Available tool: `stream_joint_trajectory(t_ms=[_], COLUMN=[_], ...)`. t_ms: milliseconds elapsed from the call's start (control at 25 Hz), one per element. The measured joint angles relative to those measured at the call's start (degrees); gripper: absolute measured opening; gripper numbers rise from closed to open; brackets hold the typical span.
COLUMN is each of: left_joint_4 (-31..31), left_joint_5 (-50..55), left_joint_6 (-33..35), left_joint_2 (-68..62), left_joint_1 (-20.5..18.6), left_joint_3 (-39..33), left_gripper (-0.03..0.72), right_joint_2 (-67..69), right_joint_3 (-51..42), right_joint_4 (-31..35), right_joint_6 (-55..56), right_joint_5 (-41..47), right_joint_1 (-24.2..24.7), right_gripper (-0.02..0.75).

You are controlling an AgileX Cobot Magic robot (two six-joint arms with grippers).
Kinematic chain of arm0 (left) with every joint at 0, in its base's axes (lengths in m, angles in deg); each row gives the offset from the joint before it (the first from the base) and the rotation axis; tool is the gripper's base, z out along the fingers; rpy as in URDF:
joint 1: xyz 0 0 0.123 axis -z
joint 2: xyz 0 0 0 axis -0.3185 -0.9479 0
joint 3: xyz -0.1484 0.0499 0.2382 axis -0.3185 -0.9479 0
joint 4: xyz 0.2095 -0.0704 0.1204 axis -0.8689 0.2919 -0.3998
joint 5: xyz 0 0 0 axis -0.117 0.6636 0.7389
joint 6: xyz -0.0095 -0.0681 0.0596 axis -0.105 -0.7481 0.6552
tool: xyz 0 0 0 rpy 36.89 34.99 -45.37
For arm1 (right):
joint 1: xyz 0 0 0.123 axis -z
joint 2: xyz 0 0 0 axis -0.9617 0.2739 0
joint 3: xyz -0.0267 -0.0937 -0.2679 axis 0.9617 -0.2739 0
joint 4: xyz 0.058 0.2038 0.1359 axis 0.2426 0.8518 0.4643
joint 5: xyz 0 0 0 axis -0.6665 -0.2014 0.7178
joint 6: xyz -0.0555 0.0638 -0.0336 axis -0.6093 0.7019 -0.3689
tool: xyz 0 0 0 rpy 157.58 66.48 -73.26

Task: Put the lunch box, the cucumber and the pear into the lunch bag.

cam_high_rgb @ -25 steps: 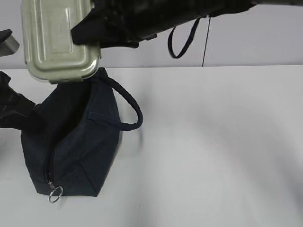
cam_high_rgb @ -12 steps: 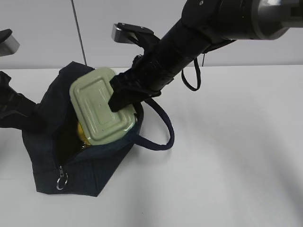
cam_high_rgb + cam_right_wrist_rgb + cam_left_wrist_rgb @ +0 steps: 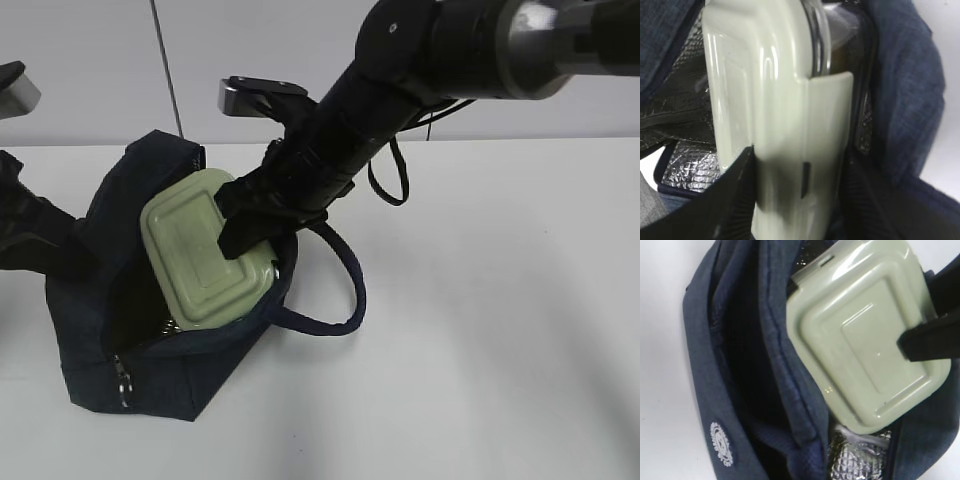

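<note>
The navy lunch bag point(image 3: 190, 370) stands open at the left of the white table, its silver foil lining point(image 3: 860, 460) showing. My right gripper point(image 3: 245, 225) is shut on the sage-green lunch box point(image 3: 200, 250) at its clip end and holds it tilted, partly inside the bag's mouth. In the right wrist view the black fingers point(image 3: 735, 190) clamp the box point(image 3: 765, 90) from both sides. My left gripper point(image 3: 65, 250) is at the bag's left rim, which is drawn up to it; its fingertips are hidden by fabric point(image 3: 805, 430). The pear and the cucumber do not show.
The bag's padded handle loop point(image 3: 340, 300) sticks out above the table to the right of the bag. The zipper end point(image 3: 122, 378) is at the bag's front corner. A dark cable loop point(image 3: 385, 185) hangs under the right arm. A pale wall stands behind.
The right gripper has brought the lunch box down from high above the bag into its mouth. The bag's mouth has spread wider. The yellow pear seen inside half a second ago is now covered.
</note>
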Motion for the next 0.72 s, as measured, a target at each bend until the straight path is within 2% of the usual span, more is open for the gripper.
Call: stream_joint_trajectory(t_ms=[120,320,440,520,720], left_joint_4=[0.00,0.00,0.00,0.00,0.00], left_joint_5=[-0.04,-0.55,-0.50,-0.50,-0.50], left_joint_6=[0.00,0.00,0.00,0.00,0.00], left_joint_2=[0.00,0.00,0.00,0.00,0.00], left_joint_1=[0.00,0.00,0.00,0.00,0.00], left_joint_3=[0.00,0.00,0.00,0.00,0.00], left_gripper=[-0.016,-0.016,-0.016,-0.016,-0.016], right_joint_2=[0.92,1.69,1.69,1.69,1.69], right_joint_3=[2.23,8.49,12.89,15.18,18.23], right_joint_4=[0.81,3.23,2.96,0.81,-11.82], right_joint_6=[-0.01,-0.01,-0.01,1.20,10.83], right_joint_5=[0.01,4.87,8.32,9.94,13.78], right_joint_1=[-1.60,-2.32,-2.32,-2.32,-2.32], right_gripper=[0.358,0.475,0.505,0.511,0.508])
